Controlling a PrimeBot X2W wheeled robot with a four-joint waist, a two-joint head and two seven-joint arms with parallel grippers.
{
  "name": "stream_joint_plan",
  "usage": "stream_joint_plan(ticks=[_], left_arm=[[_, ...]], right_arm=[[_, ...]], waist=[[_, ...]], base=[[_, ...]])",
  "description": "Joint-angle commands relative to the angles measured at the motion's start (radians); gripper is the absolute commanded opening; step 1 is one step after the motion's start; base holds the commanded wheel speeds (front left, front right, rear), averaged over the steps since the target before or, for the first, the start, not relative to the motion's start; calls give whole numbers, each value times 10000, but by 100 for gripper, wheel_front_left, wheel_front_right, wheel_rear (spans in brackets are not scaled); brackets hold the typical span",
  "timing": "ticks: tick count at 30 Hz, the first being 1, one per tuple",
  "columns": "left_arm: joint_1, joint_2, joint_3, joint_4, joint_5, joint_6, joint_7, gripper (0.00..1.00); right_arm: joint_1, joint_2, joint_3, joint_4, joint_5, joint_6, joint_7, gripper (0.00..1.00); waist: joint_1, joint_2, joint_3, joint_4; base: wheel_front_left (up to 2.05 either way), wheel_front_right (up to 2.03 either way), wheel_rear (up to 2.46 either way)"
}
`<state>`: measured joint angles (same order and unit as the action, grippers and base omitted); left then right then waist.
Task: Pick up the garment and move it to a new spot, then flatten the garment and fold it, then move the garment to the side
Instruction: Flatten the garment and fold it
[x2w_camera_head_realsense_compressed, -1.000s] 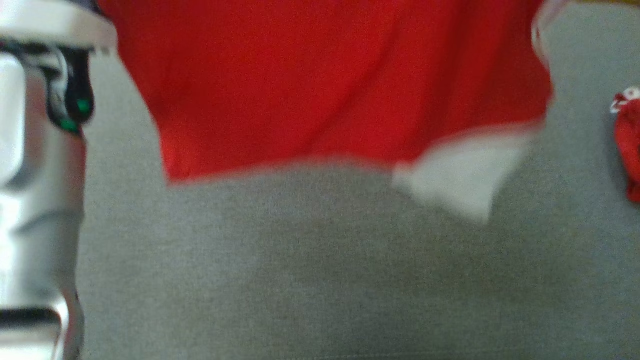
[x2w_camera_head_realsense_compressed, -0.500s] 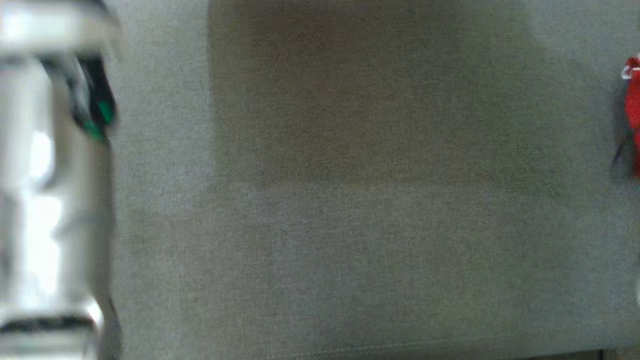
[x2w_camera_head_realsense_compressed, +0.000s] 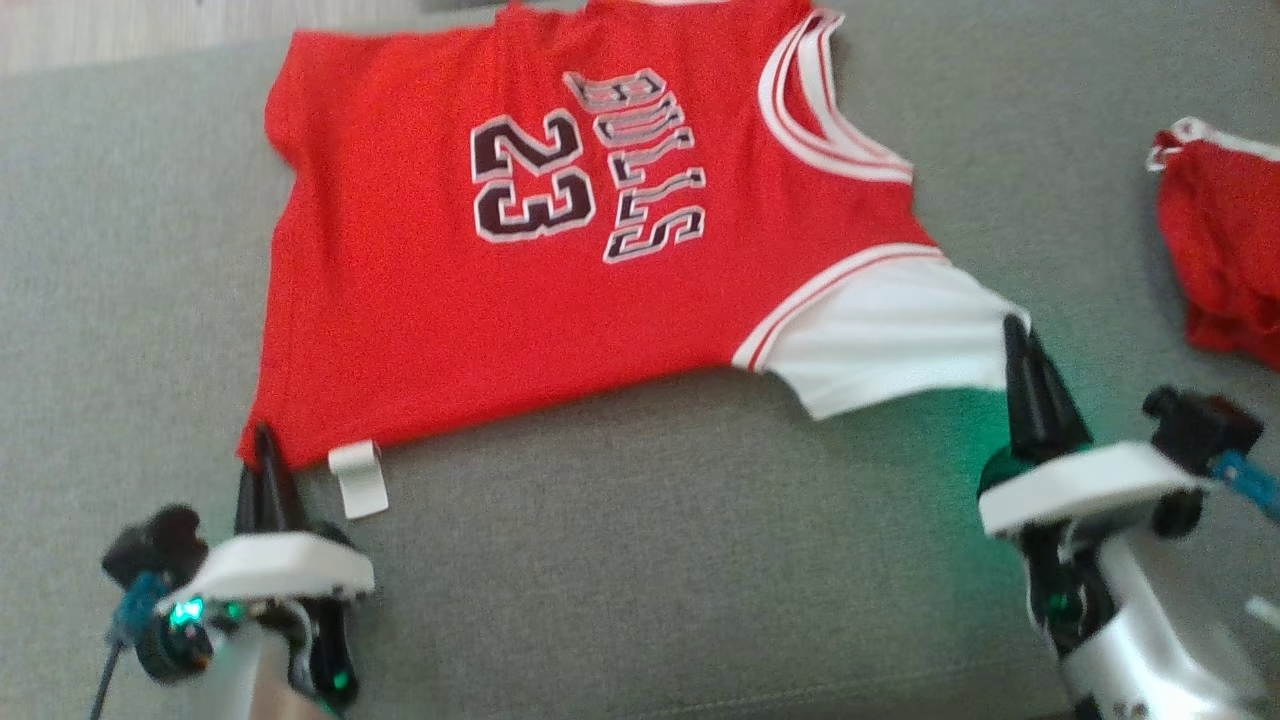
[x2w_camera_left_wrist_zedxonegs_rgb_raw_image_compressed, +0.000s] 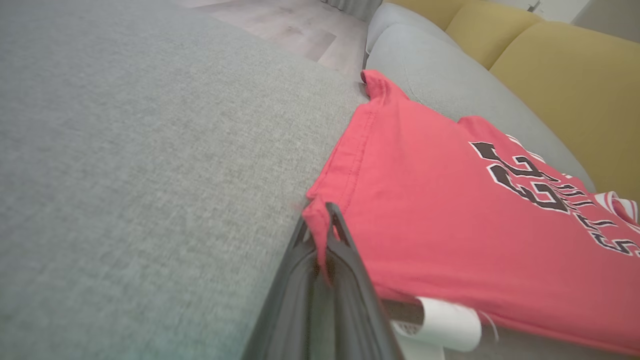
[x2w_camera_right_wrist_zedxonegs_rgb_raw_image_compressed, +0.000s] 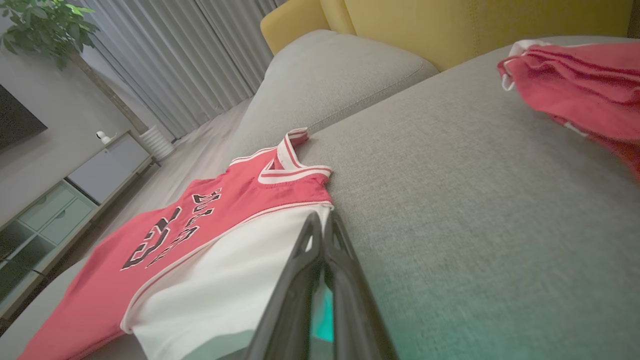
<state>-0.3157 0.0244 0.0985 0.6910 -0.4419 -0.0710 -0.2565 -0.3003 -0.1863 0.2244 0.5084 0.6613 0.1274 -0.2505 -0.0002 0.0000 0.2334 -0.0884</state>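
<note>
The garment (x2w_camera_head_realsense_compressed: 450, 300) is a red jersey with "23 BULLS" lettering and white sleeves, lying spread flat on the grey sofa seat (x2w_camera_head_realsense_compressed: 650, 560). My left gripper (x2w_camera_head_realsense_compressed: 265, 450) is shut on its near-left hem corner. In the left wrist view the red corner is pinched between the fingers of the left gripper (x2w_camera_left_wrist_zedxonegs_rgb_raw_image_compressed: 322, 215), beside a white tag (x2w_camera_left_wrist_zedxonegs_rgb_raw_image_compressed: 445, 327). My right gripper (x2w_camera_head_realsense_compressed: 1018, 340) is shut at the outer edge of the near white sleeve. In the right wrist view the right gripper (x2w_camera_right_wrist_zedxonegs_rgb_raw_image_compressed: 322, 222) pinches that edge of the garment (x2w_camera_right_wrist_zedxonegs_rgb_raw_image_compressed: 165, 235).
A second red piece of clothing (x2w_camera_head_realsense_compressed: 1225, 260) lies bunched at the far right of the seat. Yellow back cushions (x2w_camera_right_wrist_zedxonegs_rgb_raw_image_compressed: 450, 20) rise behind the sofa. Grey seat stretches between my two grippers and toward me. Floor and a low cabinet (x2w_camera_right_wrist_zedxonegs_rgb_raw_image_compressed: 65, 200) lie beyond the left end.
The head camera has shifted. A second ago the garment hung close before it, then left the view; now it lies spread on the seat with both grippers low at its near edge.
</note>
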Motion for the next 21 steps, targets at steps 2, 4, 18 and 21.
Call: stream_joint_plan(ticks=[2,4,18,21], left_arm=[[724,262,63,-320,-363,60,-52,0],[1198,261,-104,-374,-522,110,-52,0],[3512,259,-615,-1449,-1313,79,-53,0],[3287,259,-910,-1737,-1301,-18,-53,0]], right_arm=[[673,-50,279,-517,197,33,-111,0],[1217,-84,407,-596,258,33,-111,0],[3690,-369,631,-1490,896,33,-111,0],[3472,-328,583,-1936,969,33,-111,0]], waist=[[2,0,-685,-202],[2,0,-1047,-227],[2,0,-2159,-104],[2,0,-2015,24]], base=[[0,0,0],[0,0,0],[0,0,0],[0,0,0]])
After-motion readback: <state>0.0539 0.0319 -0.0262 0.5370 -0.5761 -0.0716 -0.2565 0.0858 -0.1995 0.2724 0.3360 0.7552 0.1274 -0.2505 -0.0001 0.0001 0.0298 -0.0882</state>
